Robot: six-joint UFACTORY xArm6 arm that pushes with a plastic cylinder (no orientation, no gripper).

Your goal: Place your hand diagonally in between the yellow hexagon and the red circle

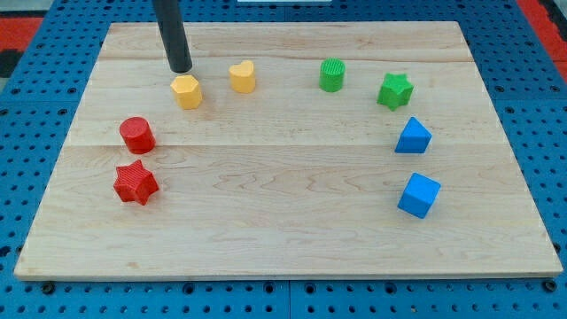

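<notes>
- Blue pegboard surrounds a pale wooden worktop, with a strip of red at the view's top corners; no more of the room shows.
- No fingers on this arm – nothing to stand apart or together. I end in a dark rod, and my tip rests on the board near the view's top left.
- Right now my tip sits just above the yellow hexagon, on its upper-left side, very close or perhaps touching – I cannot tell which.
- The red circle lies down and to the view's left of the hexagon, near it but apart, with bare wood between the two.
- As I judge it, the task is not yet done: my tip is on the far side of the hexagon from that gap, not in it.
- What is left, I think, is to skirt the hexagon on its left side and settle in the diagonal gap without nudging either block.
- Other blocks stand clear of this: a yellow heart just right of the hexagon, a red star below the circle.
- Further right are a green cylinder, a green star, a blue triangular block and a blue cube, all well apart from my tip.
</notes>
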